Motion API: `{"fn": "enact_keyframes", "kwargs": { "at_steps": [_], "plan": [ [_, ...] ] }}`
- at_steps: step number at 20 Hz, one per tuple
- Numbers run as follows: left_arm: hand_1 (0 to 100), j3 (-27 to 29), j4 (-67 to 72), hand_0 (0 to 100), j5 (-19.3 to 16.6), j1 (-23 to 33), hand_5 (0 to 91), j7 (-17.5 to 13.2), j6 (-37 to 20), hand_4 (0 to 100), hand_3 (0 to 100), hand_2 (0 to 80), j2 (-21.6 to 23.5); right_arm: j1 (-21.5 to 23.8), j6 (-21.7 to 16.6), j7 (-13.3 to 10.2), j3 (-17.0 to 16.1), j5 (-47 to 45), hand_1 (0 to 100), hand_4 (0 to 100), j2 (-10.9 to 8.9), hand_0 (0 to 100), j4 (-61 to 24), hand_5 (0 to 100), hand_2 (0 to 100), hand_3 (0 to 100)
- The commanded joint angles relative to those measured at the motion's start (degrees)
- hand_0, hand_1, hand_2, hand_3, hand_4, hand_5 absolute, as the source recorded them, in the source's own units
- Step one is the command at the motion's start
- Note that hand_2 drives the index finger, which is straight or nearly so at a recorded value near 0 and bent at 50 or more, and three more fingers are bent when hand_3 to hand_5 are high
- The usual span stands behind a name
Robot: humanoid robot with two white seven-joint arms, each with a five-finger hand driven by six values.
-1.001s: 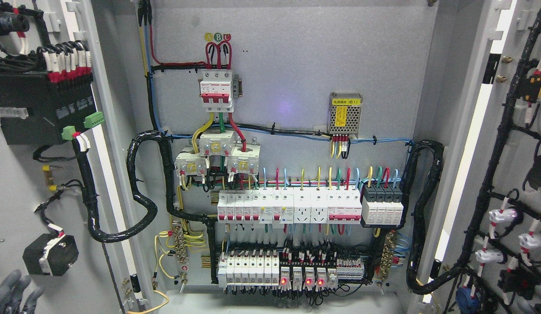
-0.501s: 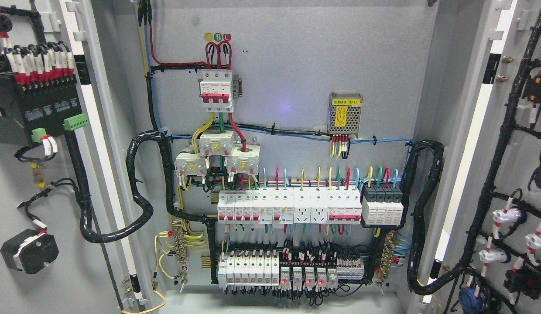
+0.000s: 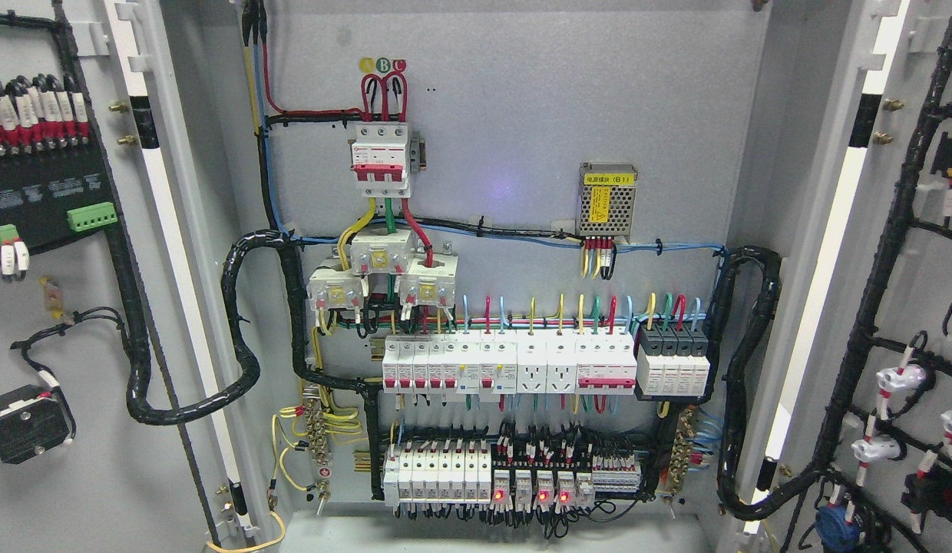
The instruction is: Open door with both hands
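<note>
Both leaves of the electrical cabinet stand swung wide. The left door (image 3: 69,292) fills the 9 o'clock side, its inner face toward the camera, carrying a black terminal module (image 3: 42,203) at 10 o'clock and a small black component (image 3: 27,422) near 8 o'clock. A spiral-wrapped cable loom (image 3: 215,384) bridges from this door into the cabinet.

At centre, the back panel (image 3: 522,115) is fully exposed: a three-pole breaker (image 3: 380,157) toward 12 o'clock, a perforated power supply (image 3: 608,201) toward 1 o'clock, a breaker row (image 3: 507,367) just below centre and a relay row (image 3: 537,484) with red lamps at 6 o'clock.

The right door (image 3: 898,307) occupies 3 o'clock, with black harness (image 3: 867,307) and white-capped fittings (image 3: 898,378).

Assessment: the opening step appears at or near its end. The next move probably calls for only a final outward push, or withdrawal of the arms, keeping clear of the looms at each hinge.

Limitations: neither robot hand is in view, so finger state cannot be told. Both doors are cut off by the frame edges; their outer faces and handles are hidden. Breaker labels are too small to read.
</note>
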Motion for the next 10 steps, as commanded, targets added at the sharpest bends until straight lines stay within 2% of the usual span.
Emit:
{"fn": "enact_keyframes", "kwargs": {
  "at_steps": [1,7,10],
  "plan": [
    [0,1.75,15.61,0,0.41,-4.13,0.0,-0.04,-47.3,0,0,0.0,6.57,-0.04,0.01,0.26,-3.69,-0.9,0,0,-0.07,0,3.21,0,0,0],
    [0,1.66,16.67,0,0.23,-4.14,0.0,-0.04,-47.3,0,0,0.0,7.45,-0.39,0.01,0.26,-4.13,-0.9,0,0,-0.07,0,6.28,0,0,0],
    [0,1.49,16.23,0,0.23,-3.96,0.0,-0.04,-47.3,0,0,0.0,7.36,-0.39,0.01,0.26,-5.36,-0.9,0,0,-0.07,0,7.08,0,0,0]
  ]
}}
